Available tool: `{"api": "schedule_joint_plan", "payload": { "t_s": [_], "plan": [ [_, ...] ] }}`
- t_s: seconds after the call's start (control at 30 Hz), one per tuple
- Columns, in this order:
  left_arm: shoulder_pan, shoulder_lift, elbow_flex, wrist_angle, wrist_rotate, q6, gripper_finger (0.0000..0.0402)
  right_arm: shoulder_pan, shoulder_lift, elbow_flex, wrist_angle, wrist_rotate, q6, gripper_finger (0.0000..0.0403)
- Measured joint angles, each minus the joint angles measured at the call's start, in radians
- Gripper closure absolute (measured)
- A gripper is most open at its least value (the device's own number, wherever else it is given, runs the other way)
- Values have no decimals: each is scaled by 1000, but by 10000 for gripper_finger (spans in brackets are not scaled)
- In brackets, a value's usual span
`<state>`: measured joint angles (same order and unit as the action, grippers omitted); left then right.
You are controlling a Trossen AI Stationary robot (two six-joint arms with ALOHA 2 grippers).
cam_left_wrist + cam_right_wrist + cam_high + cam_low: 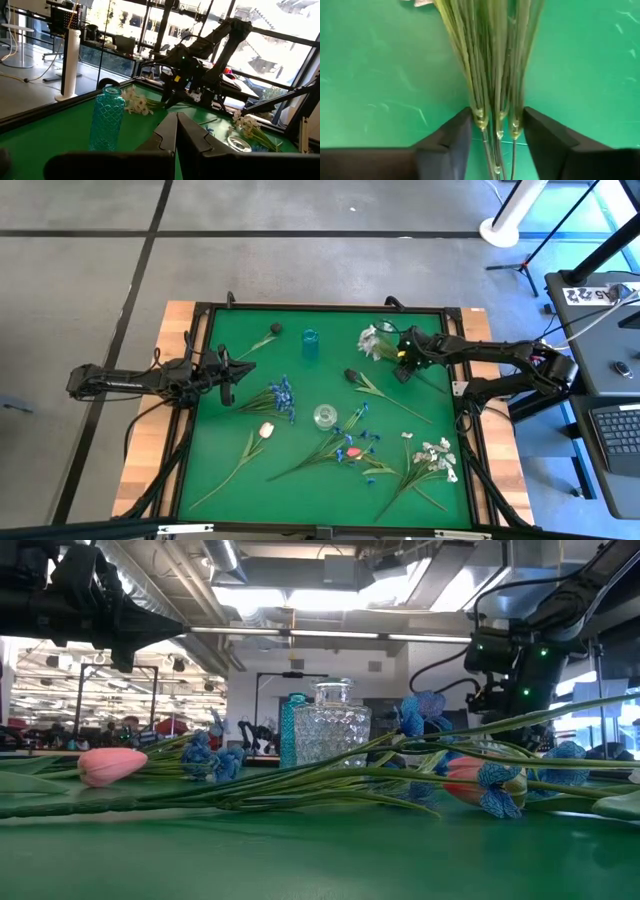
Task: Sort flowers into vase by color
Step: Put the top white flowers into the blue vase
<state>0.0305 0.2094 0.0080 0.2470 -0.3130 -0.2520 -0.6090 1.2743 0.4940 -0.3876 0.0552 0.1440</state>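
A white flower sprig [375, 340] lies on the green table at the far right, its blossoms toward the left. My right gripper [400, 365] slants down over its bundle of thin green stems [495, 75]. It is open, with one finger close on each side of the stems [497, 112]; the stems are not squeezed together. My left gripper [228, 378] hovers shut at the table's left edge, holding nothing. A blue vase [310, 342] stands upright at the far middle. A clear glass vase [325, 416] stands at the centre.
Loose flowers lie flat on the mat. There is a dark bud [275, 328] at the far left, another dark bud [352, 375], blue blossoms [283, 395], a pink tulip [265, 430], a blue and red bunch [350, 445] and a white cluster [435, 455]. A black frame [200, 310] rims the mat.
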Motion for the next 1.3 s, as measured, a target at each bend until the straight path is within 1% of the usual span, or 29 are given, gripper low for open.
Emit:
{"api": "schedule_joint_plan", "payload": {
  "t_s": [0.1, 0.27, 0.33, 0.4, 0.57, 0.67, 0.73, 0.83, 0.87, 0.93, 1.0, 1.1, 1.2, 1.3],
  "plan": [
    [0, 0, 0, 0, 0, 0, 401, 0, 0, -1, 43, 3, -35, 293],
    [0, 0, 0, 0, 0, 0, 401, 0, 0, 2, 133, -22, -89, 367],
    [0, 0, 0, 0, 0, 0, 401, 0, -1, 17, 140, -22, -92, 388],
    [0, 0, 0, 0, 0, 0, 401, 0, -10, 40, 144, -22, -84, 389],
    [0, 0, 0, 0, 0, 0, 401, 1, -69, 114, 148, -38, -43, 364],
    [0, 0, 0, 0, 0, 0, 401, 1, -130, 152, 161, -93, -14, 369],
    [0, 0, 0, 0, 0, 0, 401, 1, -180, 164, 206, -156, 13, 381],
    [0, 0, 0, 0, 0, 0, 401, 9, -245, 164, 340, -295, 65, 394],
    [0, 0, 0, 0, 0, 0, 401, 23, -260, 163, 400, -327, 77, 394],
    [0, 0, 0, 0, 0, 0, 401, 68, -282, 141, 554, -354, 85, 387],
    [0, 0, 0, 0, 0, 0, 401, 124, -286, 107, 715, -359, 87, 380],
    [0, 0, 0, 0, 0, 0, 401, 211, -268, 53, 959, -347, 87, 381],
    [0, 0, 0, 0, 0, 0, 401, 298, -227, 5, 1178, -300, 84, 390],
    [0, 0, 0, 0, 0, 0, 401, 363, -167, -22, 1348, -261, 43, 392]
  ]
}}
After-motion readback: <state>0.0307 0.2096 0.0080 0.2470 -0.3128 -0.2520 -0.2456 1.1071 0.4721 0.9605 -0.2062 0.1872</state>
